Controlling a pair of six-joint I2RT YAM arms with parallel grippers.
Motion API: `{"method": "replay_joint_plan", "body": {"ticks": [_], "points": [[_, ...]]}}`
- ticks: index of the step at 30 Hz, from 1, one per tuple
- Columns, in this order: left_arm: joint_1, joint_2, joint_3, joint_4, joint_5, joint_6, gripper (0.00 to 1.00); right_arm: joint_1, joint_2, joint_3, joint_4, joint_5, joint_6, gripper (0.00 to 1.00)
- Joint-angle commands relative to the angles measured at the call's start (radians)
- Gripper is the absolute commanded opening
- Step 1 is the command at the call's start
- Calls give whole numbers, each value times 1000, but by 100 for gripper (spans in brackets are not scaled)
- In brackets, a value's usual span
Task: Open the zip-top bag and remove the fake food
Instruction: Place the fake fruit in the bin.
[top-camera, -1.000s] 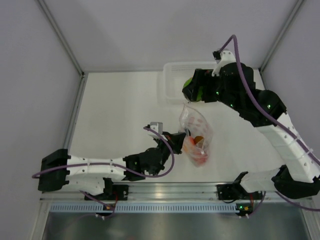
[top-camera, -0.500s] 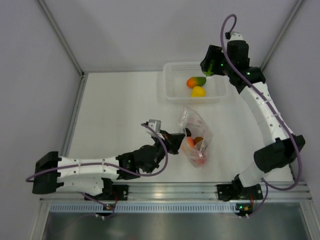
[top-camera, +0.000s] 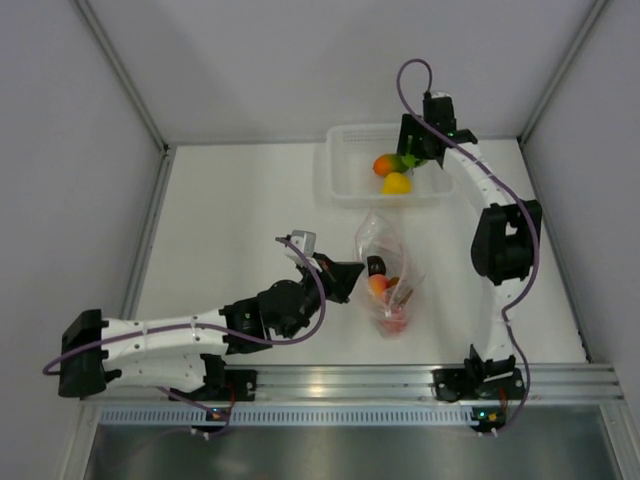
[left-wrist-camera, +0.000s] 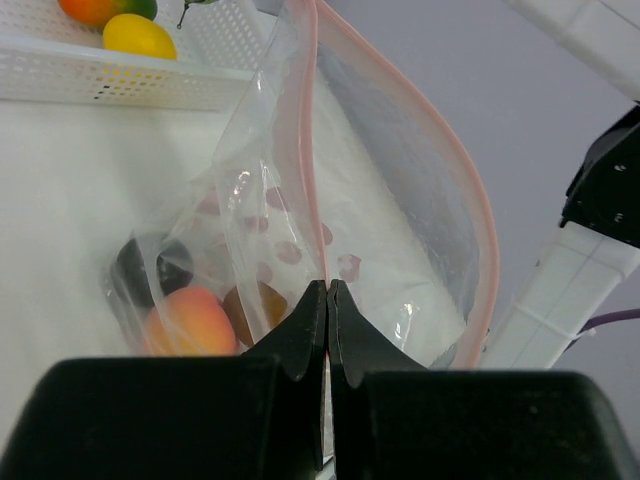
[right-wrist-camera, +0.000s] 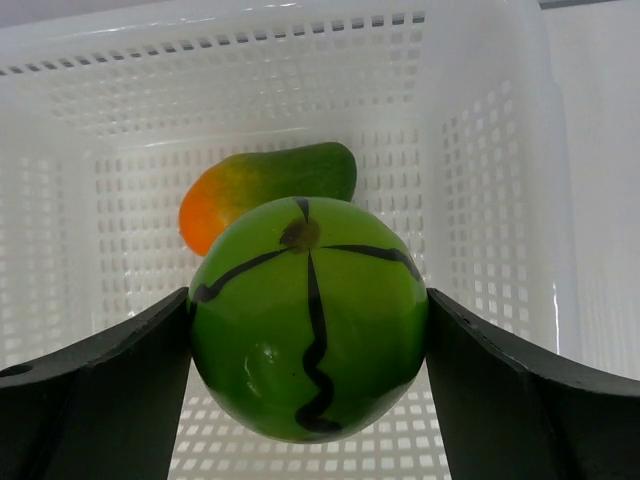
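Where the mouth of the zip-top bag (top-camera: 385, 250) gapes, the pink-red zip strip (left-wrist-camera: 308, 150) shows as two parted edges forming an open loop. The bag is clear, crinkled film and lies mid-table, just ahead of the left gripper (left-wrist-camera: 327, 290), whose jaws are pressed together on a fold of its near wall. Inside it rest a peach-orange fruit (left-wrist-camera: 190, 322), a dark purple fruit (left-wrist-camera: 150, 268) and a brown fruit (left-wrist-camera: 262, 305), all smooth and rounded.

The right gripper (right-wrist-camera: 308, 340) hangs over the tray (right-wrist-camera: 480, 130) — rigid, white, with perforated walls — at the table's far edge. Its fingers are spread wide and clasp a glossy green fruit (right-wrist-camera: 300, 300) with black marks on both sides. Below it in the tray lie a mango (right-wrist-camera: 265, 190) and a yellow fruit (top-camera: 397, 183), side by side.

Tray and bag stand apart — the white table (top-camera: 240, 220) runs wide to the left of both.
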Motion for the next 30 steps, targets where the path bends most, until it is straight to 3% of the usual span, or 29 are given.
{"method": "replay_joint_plan", "body": {"ticks": [1,7,11,13,15,17,30], "points": [[6,-35,40,-12,6,9,0,-13,53,123,-19,56,-20,19],[24,-33,41,-17,24,12,0,-13,101,174,-71,116,-9,35],[33,-33,33,-18,30,5,0,-16,135,220,-111,131,-34,62],[35,-32,32,-18,33,4,0,-18,136,224,-114,139,-40,66],[36,-33,32,-18,36,6,0,-16,136,227,-116,148,-40,80],[38,-35,35,-18,39,6,0,-16,129,227,-117,142,-41,99],[42,-27,64,-57,18,29,0,-16,-6,191,-117,64,0,99]]}}
